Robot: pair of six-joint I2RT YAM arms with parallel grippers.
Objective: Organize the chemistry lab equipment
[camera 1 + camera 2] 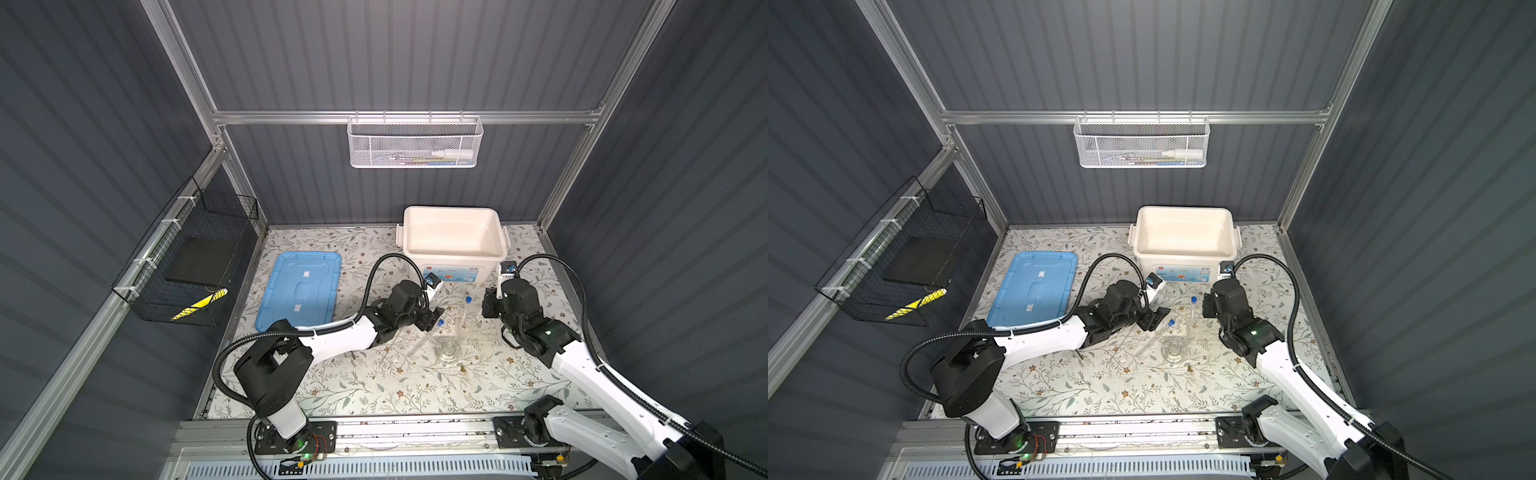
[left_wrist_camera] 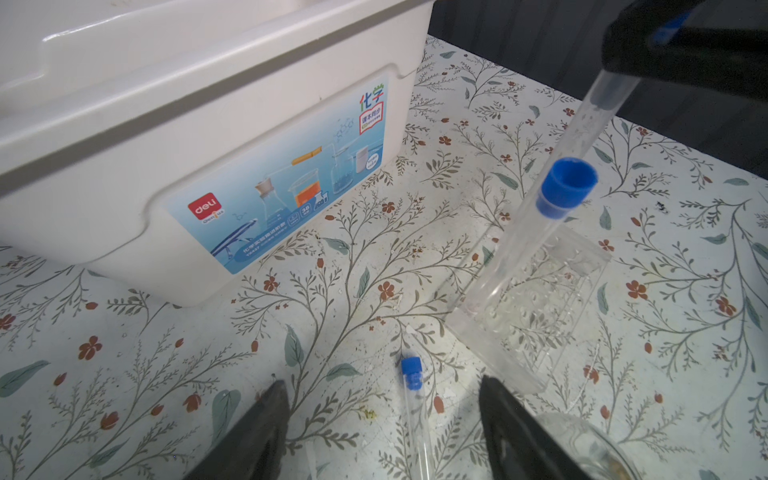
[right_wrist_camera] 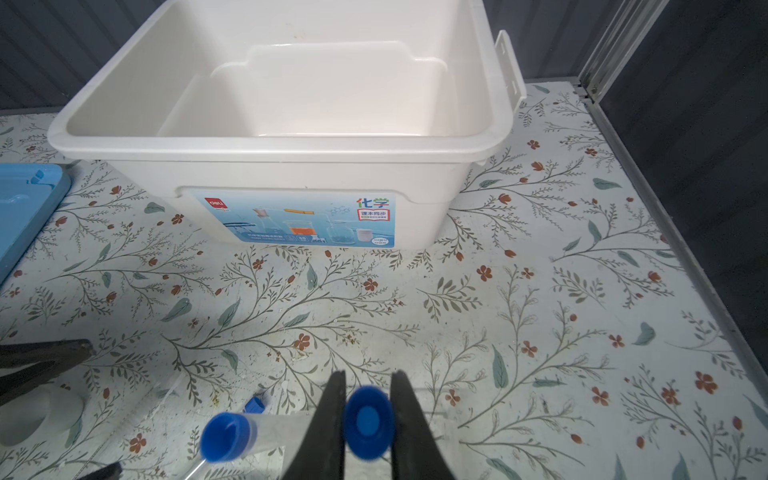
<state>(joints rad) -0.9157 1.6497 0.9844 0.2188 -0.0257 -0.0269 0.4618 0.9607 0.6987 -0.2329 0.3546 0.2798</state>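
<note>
Clamping a clear blue-capped test tube [image 3: 368, 422] at its cap end, the right gripper [image 3: 368, 386] holds something probably light, slick and fragile; the left gripper [image 2: 382, 382] gapes over a lying tube [image 2: 412, 376].

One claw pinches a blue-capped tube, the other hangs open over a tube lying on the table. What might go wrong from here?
The right gripper holds its test tube only at the capped end; the tube might swing, or slip out, and knock the clear rack. The left gripper, open around the lying tube, could roll it into the glass flask beside it when closing.
</note>
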